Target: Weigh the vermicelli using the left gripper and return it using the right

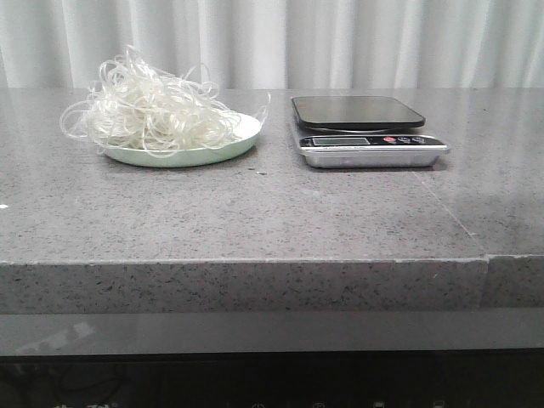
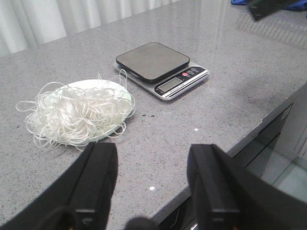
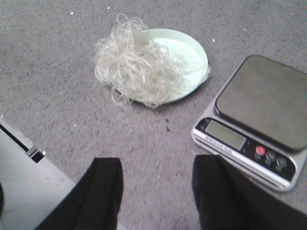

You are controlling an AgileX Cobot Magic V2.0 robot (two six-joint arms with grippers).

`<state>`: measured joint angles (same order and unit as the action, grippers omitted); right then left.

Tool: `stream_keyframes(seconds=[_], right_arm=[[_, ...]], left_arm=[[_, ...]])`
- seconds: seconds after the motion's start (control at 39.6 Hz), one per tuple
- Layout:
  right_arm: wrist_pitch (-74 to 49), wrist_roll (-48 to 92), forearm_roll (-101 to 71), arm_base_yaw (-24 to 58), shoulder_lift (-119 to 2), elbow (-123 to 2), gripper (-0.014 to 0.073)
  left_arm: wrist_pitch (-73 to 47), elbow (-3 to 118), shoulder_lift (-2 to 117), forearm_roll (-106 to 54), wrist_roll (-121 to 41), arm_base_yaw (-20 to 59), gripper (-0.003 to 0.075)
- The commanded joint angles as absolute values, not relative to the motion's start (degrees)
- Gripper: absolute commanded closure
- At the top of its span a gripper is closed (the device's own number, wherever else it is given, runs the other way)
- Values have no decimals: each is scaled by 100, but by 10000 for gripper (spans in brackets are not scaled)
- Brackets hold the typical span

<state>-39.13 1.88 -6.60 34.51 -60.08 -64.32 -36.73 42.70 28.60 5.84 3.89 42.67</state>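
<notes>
The vermicelli (image 1: 149,110), a loose whitish tangle of thin strands, lies on a pale green plate (image 1: 242,140) at the left of the grey counter. It also shows in the left wrist view (image 2: 76,112) and the right wrist view (image 3: 136,64). A digital kitchen scale (image 1: 365,127) with a dark platform stands to the plate's right, with nothing on it. My left gripper (image 2: 153,160) is open and empty, above the counter's front edge, apart from the vermicelli. My right gripper (image 3: 156,175) is open and empty, near the scale's front corner. Neither gripper shows in the front view.
The grey speckled counter (image 1: 255,212) has a front edge that drops off below both grippers. A seam (image 1: 455,217) runs through the counter at the right. A white curtain (image 1: 272,42) hangs behind. Small dark crumbs (image 1: 259,172) lie between plate and scale.
</notes>
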Motion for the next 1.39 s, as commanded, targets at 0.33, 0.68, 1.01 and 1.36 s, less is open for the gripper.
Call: stream_keyframes(seconds=[0.33, 0.68, 1.01, 1.36], right_arm=[[-4112, 192, -601, 3444, -3743, -5217, 137], [-4433, 192, -491, 3444, -3162, -5014, 137], [-4433, 192, -479, 3444, -3162, -5014, 137], [-4433, 192, -478, 3444, -3162, -5014, 326]], left_arm=[[-3276, 4411, 2892, 549, 431, 4308, 293], [-3276, 4411, 2892, 549, 431, 4308, 293], [-3276, 4411, 2892, 549, 431, 4308, 339], [-3276, 4411, 2892, 549, 431, 4308, 534]])
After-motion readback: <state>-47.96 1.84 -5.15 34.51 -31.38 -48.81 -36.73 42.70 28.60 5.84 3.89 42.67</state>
